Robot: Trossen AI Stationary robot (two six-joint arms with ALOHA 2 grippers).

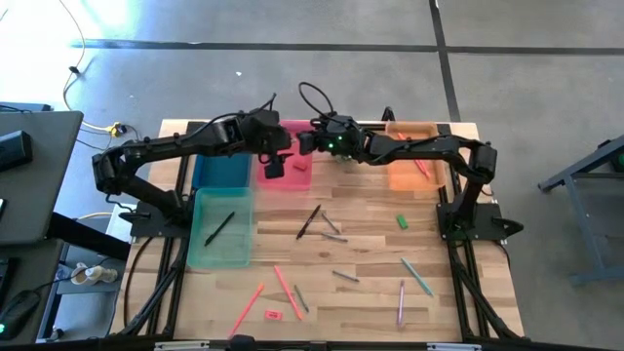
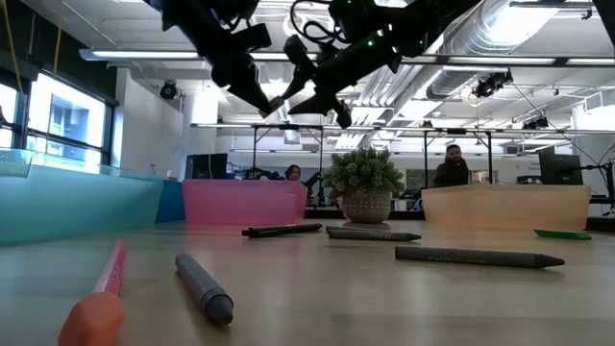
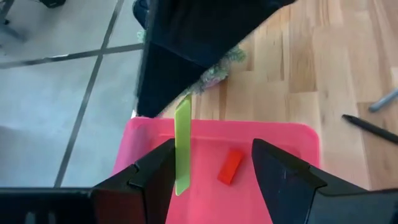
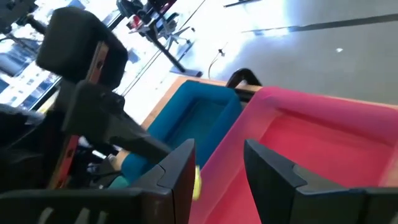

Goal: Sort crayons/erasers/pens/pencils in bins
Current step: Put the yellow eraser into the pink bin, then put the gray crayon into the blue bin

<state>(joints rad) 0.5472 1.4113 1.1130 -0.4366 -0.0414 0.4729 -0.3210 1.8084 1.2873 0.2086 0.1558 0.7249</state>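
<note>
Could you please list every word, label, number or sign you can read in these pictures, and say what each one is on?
None can be read.
The bins, such as the pink bin, and the loose pencils and erasers on the table show no lettering.
Any print on the pink stick lying nearest in the low view is too blurred to read.
The screens in the room behind are too small to read.

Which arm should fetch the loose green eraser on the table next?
Right, probably. The green eraser lies on the right arm's side, near its base; left tool and right tool both hover over the pink bin.
</note>
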